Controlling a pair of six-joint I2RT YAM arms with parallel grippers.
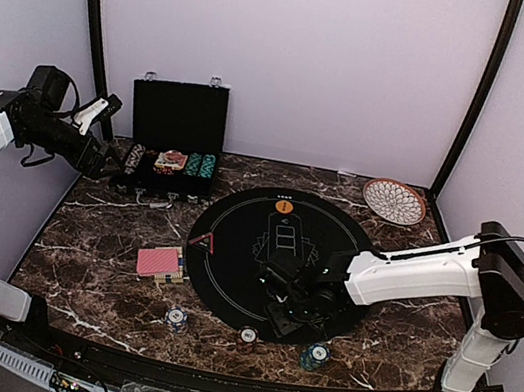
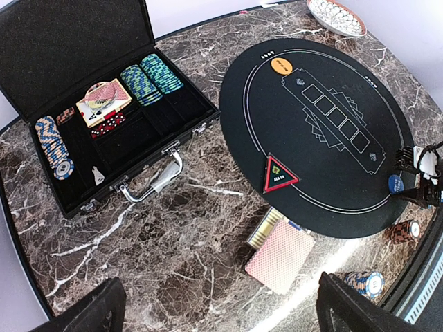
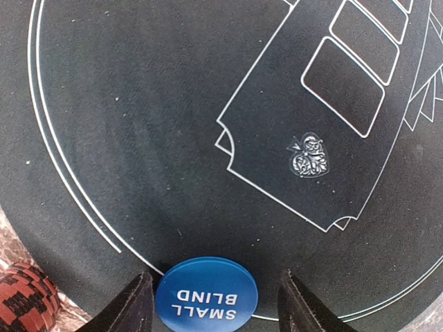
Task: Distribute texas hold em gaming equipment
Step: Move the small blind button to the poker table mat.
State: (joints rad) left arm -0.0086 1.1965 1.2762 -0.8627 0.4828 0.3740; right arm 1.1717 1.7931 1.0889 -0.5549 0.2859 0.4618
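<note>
A blue round "SMALL BLIND" disc (image 3: 206,296) lies on the near rim of the black round mat (image 1: 257,226). My right gripper (image 3: 211,304) hangs low over it, open, one finger on each side; the left finger is close to the disc and the right one stands apart. An orange disc (image 1: 284,205) sits at the mat's far edge. A red-backed card deck (image 1: 159,261) lies left of the mat, next to a card box. Three small striped chip stacks (image 1: 176,319) (image 1: 248,335) (image 1: 316,355) stand along the near edge. My left gripper (image 2: 221,304) hovers high at the left, open and empty.
A black hinged case (image 1: 174,130) stands open at the back left, holding chip rows, cards and dice. A patterned plate (image 1: 393,200) sits at the back right. A red triangular marker (image 1: 204,243) lies on the mat's left edge. A red-black chip stack (image 3: 24,301) stands beside my right gripper.
</note>
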